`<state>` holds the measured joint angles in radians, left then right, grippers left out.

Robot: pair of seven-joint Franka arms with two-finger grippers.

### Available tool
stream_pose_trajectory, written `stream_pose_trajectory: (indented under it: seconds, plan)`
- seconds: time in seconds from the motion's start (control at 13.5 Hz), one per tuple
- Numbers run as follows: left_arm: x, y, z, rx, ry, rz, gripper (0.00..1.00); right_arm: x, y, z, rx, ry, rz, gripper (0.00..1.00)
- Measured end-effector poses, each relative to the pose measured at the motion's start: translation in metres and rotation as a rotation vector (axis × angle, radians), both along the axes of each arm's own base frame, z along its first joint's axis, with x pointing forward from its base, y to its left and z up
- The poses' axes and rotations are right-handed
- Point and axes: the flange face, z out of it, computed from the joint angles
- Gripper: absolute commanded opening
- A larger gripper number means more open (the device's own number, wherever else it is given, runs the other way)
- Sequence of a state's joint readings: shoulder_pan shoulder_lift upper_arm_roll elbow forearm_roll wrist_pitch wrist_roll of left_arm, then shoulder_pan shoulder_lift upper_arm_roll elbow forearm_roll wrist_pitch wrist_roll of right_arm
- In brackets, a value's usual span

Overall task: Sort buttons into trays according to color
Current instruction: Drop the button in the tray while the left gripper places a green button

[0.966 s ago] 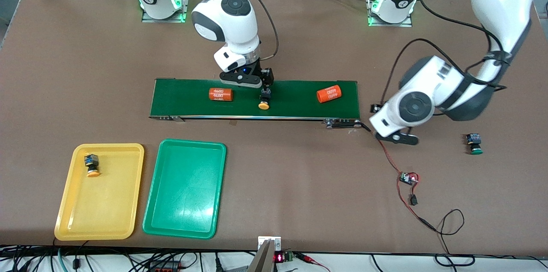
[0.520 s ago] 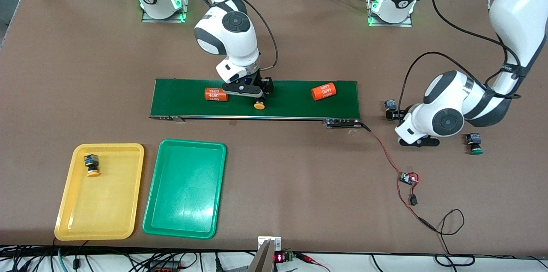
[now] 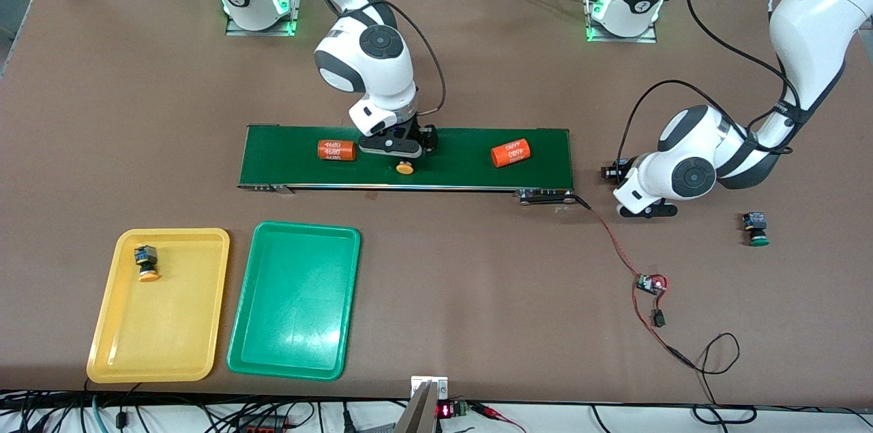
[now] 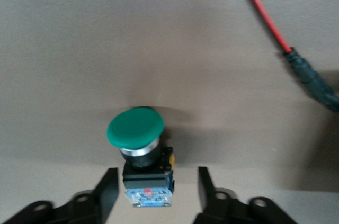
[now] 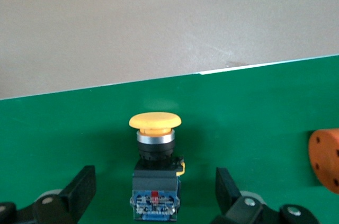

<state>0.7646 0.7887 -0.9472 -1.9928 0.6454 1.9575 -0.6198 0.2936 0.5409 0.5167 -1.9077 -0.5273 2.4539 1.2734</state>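
Observation:
On the dark-green belt lies a yellow-capped button. My right gripper is low over it and open, with a finger on each side of the button's body and a gap on both sides. My left gripper is down at the table beside the belt's end. It is open around a green-capped button without touching it. Another green button lies on the table toward the left arm's end. A yellow button lies in the yellow tray. The green tray holds nothing.
Two orange cylinders lie on the belt, one on each side of my right gripper. A red and black cable with a small board runs from the belt's end toward the front camera, close to my left gripper.
My right gripper has come down round the yellow button. Button and cylinders have drifted along the belt toward the right arm's end. My left arm has settled round a green button, its fingers narrowing.

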Motion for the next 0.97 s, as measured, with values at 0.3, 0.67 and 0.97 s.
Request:
stream_pose_trajectory:
  seconds: [0.3, 0.67, 0.97]
  plan:
    - [0.000, 0.007, -0.009, -0.009, -0.002, 0.017, 0.21, 0.007, -0.010, -0.013, -0.023, 0.001, 0.000, 0.10]
    - [0.011, -0.028, 0.039, -0.012, -0.019, -0.046, 0.20, 0.033, -0.023, -0.003, -0.035, -0.020, -0.002, 0.00]
    - [0.014, -0.078, 0.099, -0.048, -0.047, -0.100, 0.22, 0.092, -0.059, 0.059, -0.107, 0.061, 0.025, 0.00]
